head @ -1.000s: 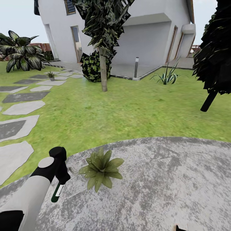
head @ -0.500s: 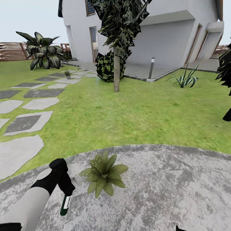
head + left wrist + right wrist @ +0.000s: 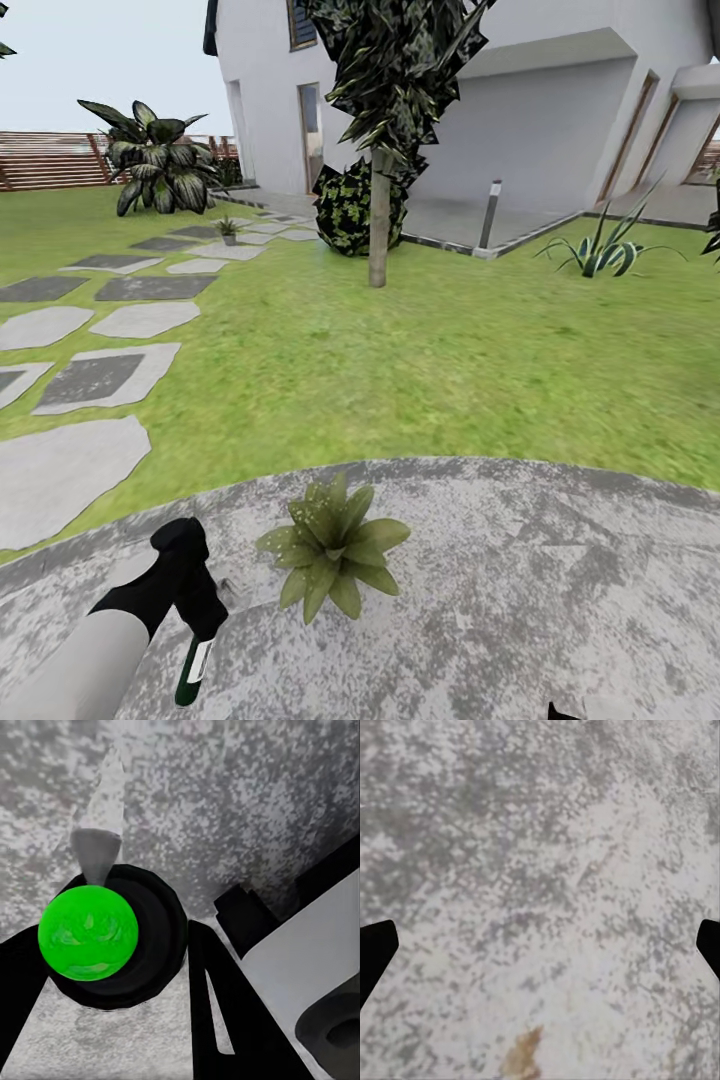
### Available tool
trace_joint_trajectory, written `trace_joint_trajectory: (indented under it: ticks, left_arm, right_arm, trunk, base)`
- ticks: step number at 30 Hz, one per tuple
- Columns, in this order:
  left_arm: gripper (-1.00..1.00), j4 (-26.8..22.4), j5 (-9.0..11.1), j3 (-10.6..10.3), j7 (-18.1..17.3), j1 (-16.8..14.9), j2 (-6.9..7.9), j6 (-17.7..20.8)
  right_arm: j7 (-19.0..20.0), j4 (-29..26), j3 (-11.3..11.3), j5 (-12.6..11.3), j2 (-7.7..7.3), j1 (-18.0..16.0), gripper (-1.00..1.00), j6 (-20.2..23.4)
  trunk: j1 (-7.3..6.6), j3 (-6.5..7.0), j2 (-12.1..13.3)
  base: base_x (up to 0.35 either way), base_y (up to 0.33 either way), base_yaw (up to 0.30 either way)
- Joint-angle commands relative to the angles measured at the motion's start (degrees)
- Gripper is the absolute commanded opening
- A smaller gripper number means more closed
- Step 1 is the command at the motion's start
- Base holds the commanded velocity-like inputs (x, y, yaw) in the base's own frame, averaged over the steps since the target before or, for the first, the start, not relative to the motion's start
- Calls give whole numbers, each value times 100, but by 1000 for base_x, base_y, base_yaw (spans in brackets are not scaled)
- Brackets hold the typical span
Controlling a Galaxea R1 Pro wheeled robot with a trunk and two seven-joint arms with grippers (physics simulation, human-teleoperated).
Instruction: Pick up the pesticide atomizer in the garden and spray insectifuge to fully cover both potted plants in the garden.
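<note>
My left tool [image 3: 192,612] grips the pesticide atomizer [image 3: 192,668], hanging beside the near potted plant [image 3: 333,547] for spraying. My right tool [image 3: 540,945] hangs wide open, empty.

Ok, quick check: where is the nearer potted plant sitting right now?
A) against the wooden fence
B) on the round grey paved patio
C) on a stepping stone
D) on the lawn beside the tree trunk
B: the nearer potted plant sits on the round grey patio, just beside the left claw holding the pesticide atomizer.
</note>
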Motion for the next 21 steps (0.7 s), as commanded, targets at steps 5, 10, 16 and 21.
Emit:
trace_joint_trajectory:
  ticks: [5, 10, 16, 21]
  left_arm:
    - [-100, -15, 7, 62, -46, 1, 5, 60]
    - [-100, -15, 25, 215, -45, 0, 7, 60]
    - [-100, -8, 21, 218, -45, 11, 1, 55]
    - [-100, -6, 24, 206, -42, 19, 1, 51]
  right_arm:
    - [-22, 11, -35, 60, 0, -6, 100, -23]
    - [-24, 11, -35, 60, 0, -6, 100, -23]
    - [-25, 11, -35, 60, 0, -6, 100, -23]
    - [-25, 11, -35, 60, 0, -6, 100, -23]
  trunk:
    - [1, -5, -2]
    - [1, -5, -2]
    - [1, -5, -2]
    - [1, -5, -2]
  base:
    - [267, -74, 0]
    - [330, -5, 22]
    - [241, 0, 229]
    - [19, -26, 120]
